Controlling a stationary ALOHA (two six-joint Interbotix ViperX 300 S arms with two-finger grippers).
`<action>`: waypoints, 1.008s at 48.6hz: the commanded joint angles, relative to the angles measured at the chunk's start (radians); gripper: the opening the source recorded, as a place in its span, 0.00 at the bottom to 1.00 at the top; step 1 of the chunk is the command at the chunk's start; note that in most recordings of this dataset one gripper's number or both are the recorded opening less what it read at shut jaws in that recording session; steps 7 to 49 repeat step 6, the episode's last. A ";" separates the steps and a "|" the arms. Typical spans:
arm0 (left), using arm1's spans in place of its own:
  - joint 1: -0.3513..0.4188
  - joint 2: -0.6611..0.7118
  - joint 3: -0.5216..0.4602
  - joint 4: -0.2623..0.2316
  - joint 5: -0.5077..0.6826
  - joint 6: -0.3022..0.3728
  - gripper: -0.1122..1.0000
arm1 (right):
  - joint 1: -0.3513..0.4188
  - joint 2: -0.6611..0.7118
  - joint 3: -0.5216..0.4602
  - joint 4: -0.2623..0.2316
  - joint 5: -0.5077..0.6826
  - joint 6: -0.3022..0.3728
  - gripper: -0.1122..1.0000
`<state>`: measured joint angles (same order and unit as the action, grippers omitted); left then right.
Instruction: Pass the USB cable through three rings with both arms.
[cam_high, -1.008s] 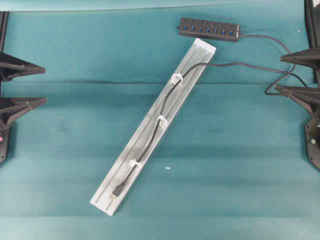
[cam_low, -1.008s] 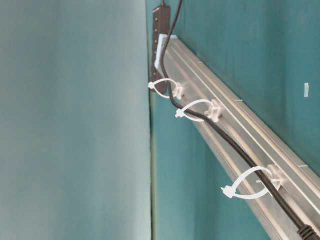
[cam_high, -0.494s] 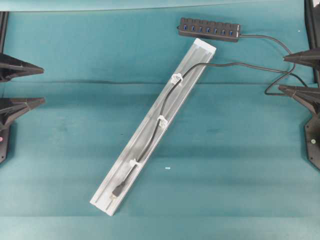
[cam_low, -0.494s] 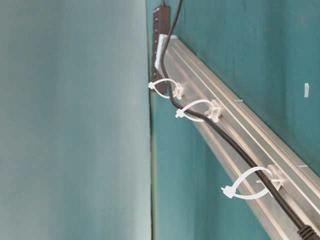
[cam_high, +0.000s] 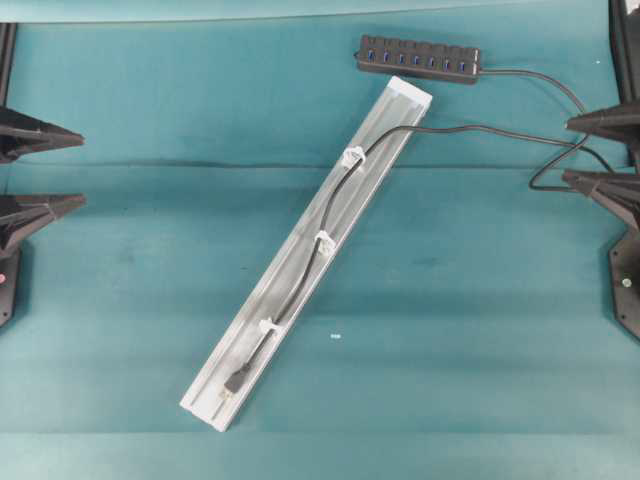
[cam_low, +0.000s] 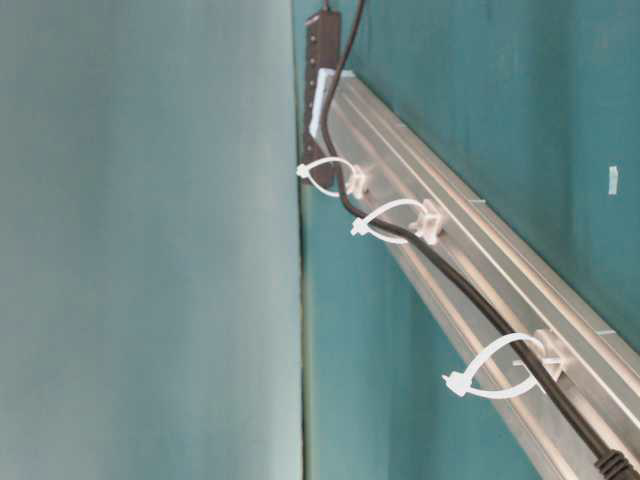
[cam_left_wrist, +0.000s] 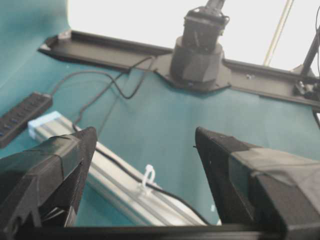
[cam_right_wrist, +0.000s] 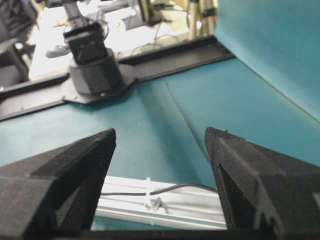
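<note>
I see a matt teal cloth surface (cam_high: 150, 300), slightly creased. The rail (cam_high: 250, 335) between my tools is brushed silver metal; the three rings (cam_low: 495, 372) look translucent white plastic; the USB cable (cam_high: 310, 255) matt black.

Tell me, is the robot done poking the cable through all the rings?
It looks done. The USB cable runs through all three rings on the rail, its plug past the last ring. Nothing is in hand: the left gripper and right gripper are open at the table's edges. Nothing looks left.
</note>
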<state>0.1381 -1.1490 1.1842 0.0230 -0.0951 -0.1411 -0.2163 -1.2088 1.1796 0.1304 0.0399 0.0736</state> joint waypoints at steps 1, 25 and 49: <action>0.005 0.005 -0.018 0.005 0.006 0.000 0.89 | 0.000 0.006 -0.006 -0.003 -0.011 0.006 0.82; 0.003 0.005 -0.020 0.005 0.011 -0.012 0.89 | 0.000 0.005 -0.008 -0.003 -0.021 0.009 0.82; 0.003 0.005 -0.020 0.005 0.011 -0.012 0.89 | 0.000 0.005 -0.008 -0.003 -0.021 0.009 0.82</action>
